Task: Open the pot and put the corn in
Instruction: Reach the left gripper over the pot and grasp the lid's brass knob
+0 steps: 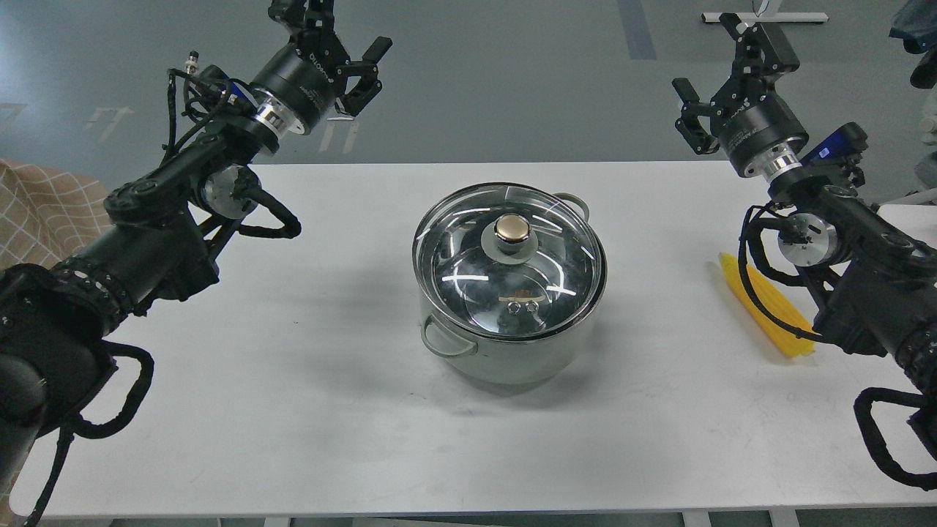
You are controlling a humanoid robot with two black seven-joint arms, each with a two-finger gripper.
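The shiny steel pot [521, 360] stands in the middle of the white table [293, 410], closed by a glass lid [468, 282] with a brass-coloured knob [512, 228]. The yellow corn [758, 304] lies on the table at the right, partly hidden behind my right arm. My left gripper [333, 25] is open and empty, raised over the table's far left edge, well away from the pot. My right gripper [704, 53] is open and empty, raised above the far right edge, beyond the corn.
A beige checked cloth [36, 212] shows at the left edge beside the table. Grey floor lies beyond the table's far edge. Bare table surface surrounds the pot in front and at both sides.
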